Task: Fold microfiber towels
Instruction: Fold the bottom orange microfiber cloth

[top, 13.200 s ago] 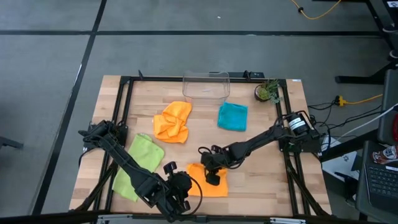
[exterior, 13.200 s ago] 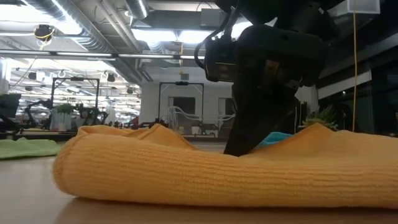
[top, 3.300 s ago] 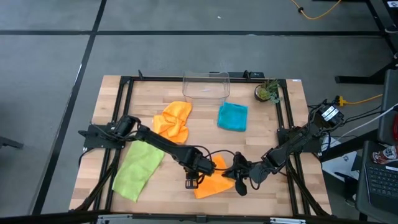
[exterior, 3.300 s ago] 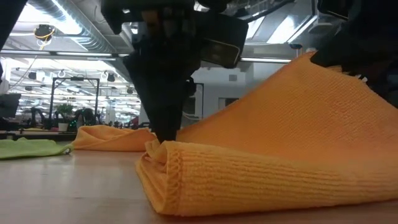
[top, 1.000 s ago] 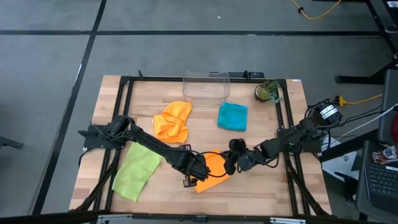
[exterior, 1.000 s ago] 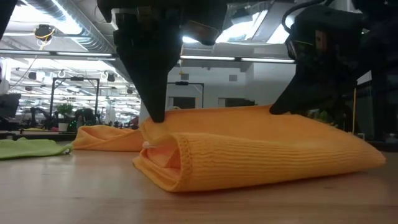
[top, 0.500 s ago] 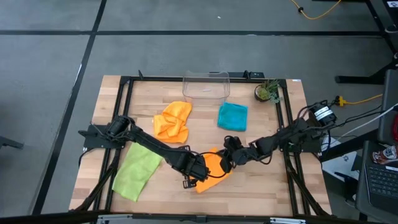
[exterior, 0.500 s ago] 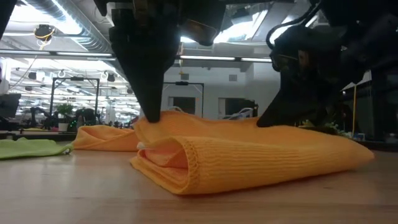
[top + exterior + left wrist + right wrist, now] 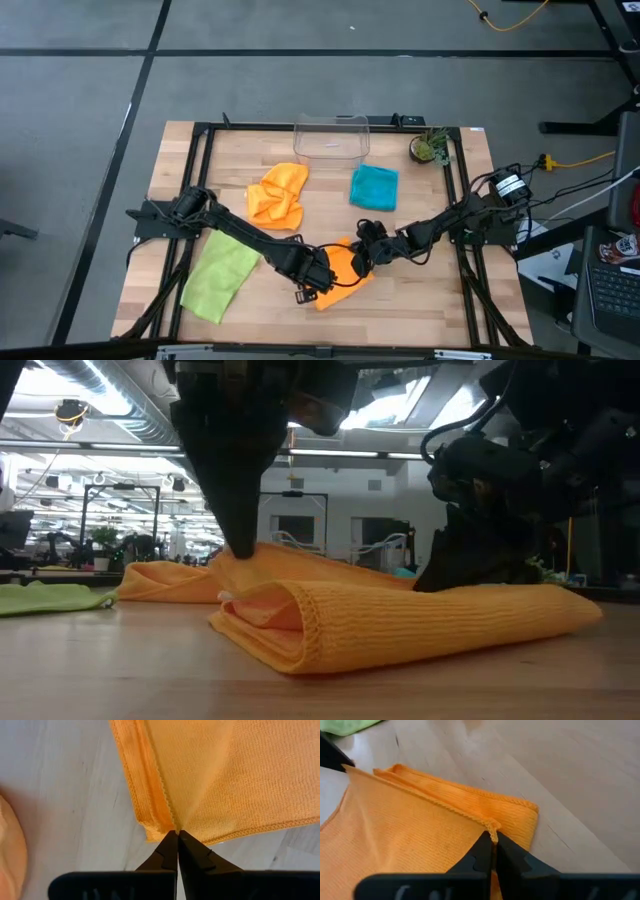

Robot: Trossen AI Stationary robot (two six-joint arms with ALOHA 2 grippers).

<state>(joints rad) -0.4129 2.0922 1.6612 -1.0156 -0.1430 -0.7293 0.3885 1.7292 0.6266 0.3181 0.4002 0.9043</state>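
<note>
I had both grippers on the folded orange towel (image 9: 341, 274), which lay near the table's (image 9: 470, 300) front edge, abt mid-width. L gripper (image 9: 318, 280) was at the towel's left side, jaws pinched fully closed on the cloth edge; the wrist view showed the fingertips (image 9: 176, 840) meeting right where the doubled hem layers came together. R gripper (image 9: 364, 254) sat at the towel's back-right corner, jaws also closed tight, nipping the top layer's hemmed edge (image 9: 490, 827) w/ the lower fold lying just beyond it. From table height the towel (image 9: 400, 625) was a thick doubled roll, fold facing the camera, L gripper (image 9: 238, 550) holding the top layer's edge up above its left end and R gripper (image 9: 460, 575) low behind its right part.

Other cloths were well apart from the tools: 2nd orange towel (image 9: 278, 196) crumpled left of centre toward the back edge, teal towel (image 9: 374, 187) just right of it, lime green towel (image 9: 221, 274) spread near the front-left corner. Clear bin (image 9: 331, 138) at the back edge, small plant (image 9: 432, 147) near the back-right corner.
</note>
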